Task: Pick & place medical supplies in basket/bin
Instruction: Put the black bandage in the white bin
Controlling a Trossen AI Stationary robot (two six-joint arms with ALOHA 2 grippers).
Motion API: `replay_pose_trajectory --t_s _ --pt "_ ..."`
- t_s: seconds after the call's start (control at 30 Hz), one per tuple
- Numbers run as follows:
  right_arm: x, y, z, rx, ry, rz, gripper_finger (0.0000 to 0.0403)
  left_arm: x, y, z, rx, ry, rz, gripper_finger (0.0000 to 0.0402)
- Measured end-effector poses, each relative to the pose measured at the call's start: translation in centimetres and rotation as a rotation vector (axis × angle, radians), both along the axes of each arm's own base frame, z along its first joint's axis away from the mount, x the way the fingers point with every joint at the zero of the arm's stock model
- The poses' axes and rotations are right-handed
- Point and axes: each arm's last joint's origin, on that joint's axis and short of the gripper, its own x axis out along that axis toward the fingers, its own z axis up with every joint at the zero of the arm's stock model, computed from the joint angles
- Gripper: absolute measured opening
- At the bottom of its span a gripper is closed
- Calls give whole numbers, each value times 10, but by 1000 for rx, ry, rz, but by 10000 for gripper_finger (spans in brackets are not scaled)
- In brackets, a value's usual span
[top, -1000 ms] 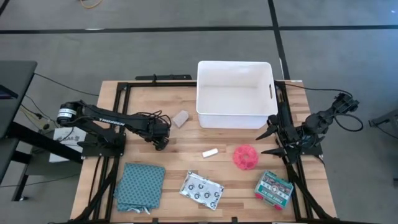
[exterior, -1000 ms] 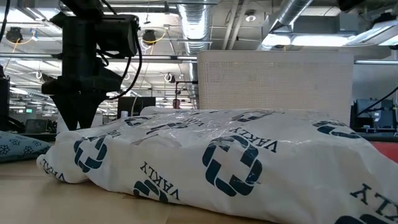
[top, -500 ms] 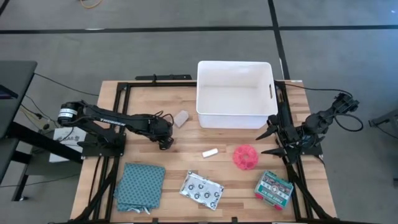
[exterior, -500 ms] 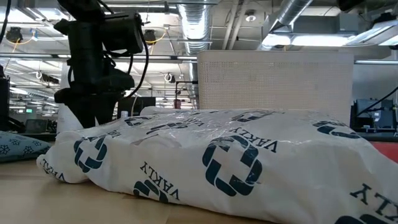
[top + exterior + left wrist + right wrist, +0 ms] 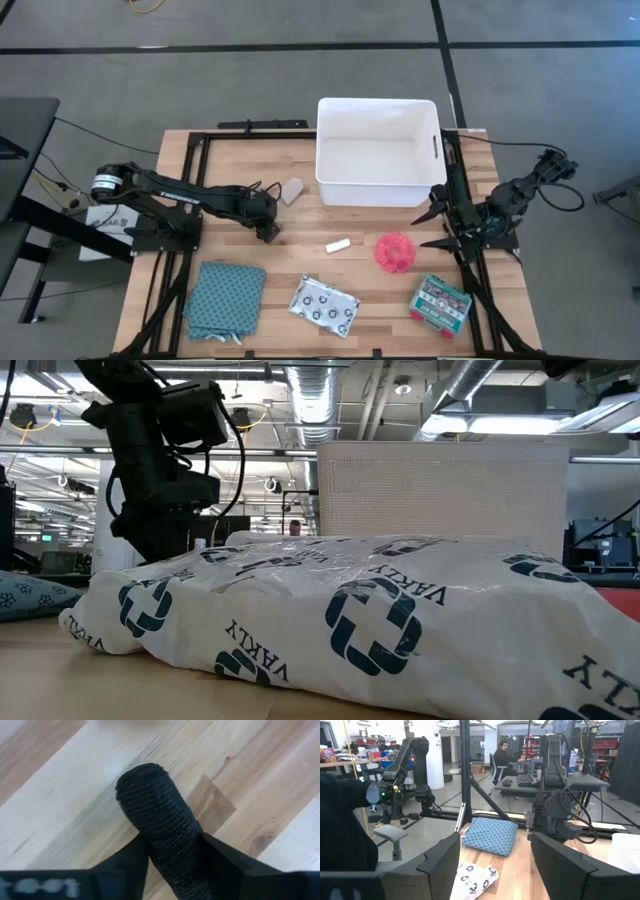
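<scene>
The left tool (image 5: 266, 229) is sliding rightward across the bench (image 5: 300, 250), farther along than half a second ago, and it is closing on the black cylinder (image 5: 159, 817) between its fingers, just above the wood. That suggests the carry toward the white tub (image 5: 378, 150), at the far right of it, has yet to begin. The right tool (image 5: 440, 214) is waiting with fingers spread beside the pink spiky ball (image 5: 394, 252).
</scene>
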Motion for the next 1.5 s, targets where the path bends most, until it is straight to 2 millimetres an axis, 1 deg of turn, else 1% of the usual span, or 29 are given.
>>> replay_pose_trajectory --t_s 0.13,0.2,0.23,0.33,0.4,0.47,0.57,0.63,0.7,0.77,0.8,0.87,0.9,0.97,1.03,1.13,1.3,1.4,1.47,1.5 --pt "0 0 0 0 0 0 240 7 -2 6 28 -24 -76 70" --pt "0 0 0 1 0 0 240 14 -5 14 27 -60 -114 40" --pt "0 0 0 0 0 0 240 19 -7 21 36 -84 -140 31" --pt "0 0 0 0 0 0 240 36 -15 47 69 -164 -231 30" --pt "0 0 0 2 -3 0 240 50 -21 74 103 -249 -296 30" --pt "0 0 1 4 -7 0 240 63 -25 109 167 -344 -367 30" --pt "0 0 1 9 -14 0 240 75 -22 165 353 -457 -409 31" --pt "0 0 2 11 -16 0 240 78 -16 203 496 -521 -401 34" --pt "0 0 2 17 -14 0 240 77 -6 235 613 -571 -395 34" --pt "0 0 2 17 -13 0 240 79 7 255 690 -591 -382 32" --pt "0 0 2 17 -13 0 240 81 14 261 712 -591 -366 31" --pt "0 0 2 17 -13 0 240 91 33 258 731 -557 -329 30" --pt "0 0 2 18 -13 0 240 100 42 253 734 -538 -321 30" --pt "0 0 2 18 -15 0 240 118 63 235 718 -478 -334 31" --pt "0 0 2 20 -16 0 240 141 83 214 684 -430 -356 32" --pt "0 0 2 19 -16 0 240 170 113 194 648 -387 -373 32" --pt "0 0 2 13 -15 0 240 210 156 186 589 -358 -433 32" --pt "-1 -1 2 13 -21 0 240 229 172 175 540 -272 -441 32" --pt "-2 -1 3 15 -23 0 240 241 176 149 542 -229 -481 32" --pt "-3 -2 3 17 -26 -1 240 243 176 137 539 -213 -508 32"
